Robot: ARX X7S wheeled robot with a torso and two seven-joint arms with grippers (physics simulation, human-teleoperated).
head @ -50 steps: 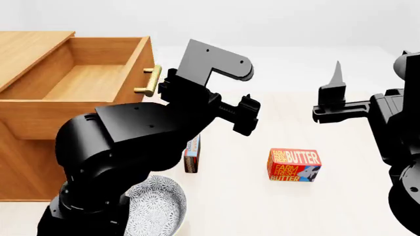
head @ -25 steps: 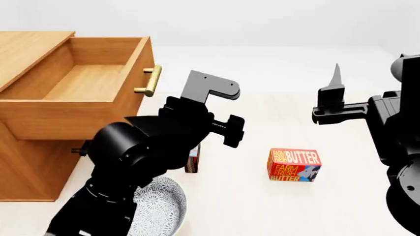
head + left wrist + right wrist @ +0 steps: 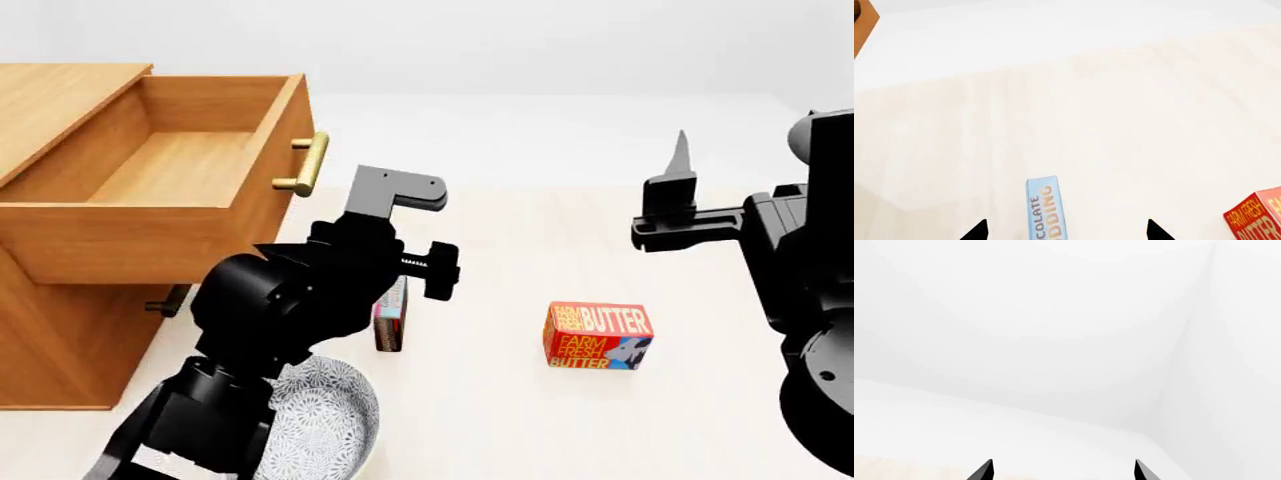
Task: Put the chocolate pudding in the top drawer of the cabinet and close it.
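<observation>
the chocolate pudding (image 3: 390, 314) stands on edge at the frame's lower middle, partly behind the left gripper (image 3: 1064, 231) whose fingers are spread wide around it without touching, while the right gripper (image 3: 1063, 471), also spread wide, holds nothing at right, the top drawer (image 3: 160, 190) open upper left.

Things on the table
The chocolate pudding (image 3: 391, 316) stands between the cabinet (image 3: 54, 300) and the butter box (image 3: 598, 336), behind the bowl (image 3: 327, 420).
</observation>
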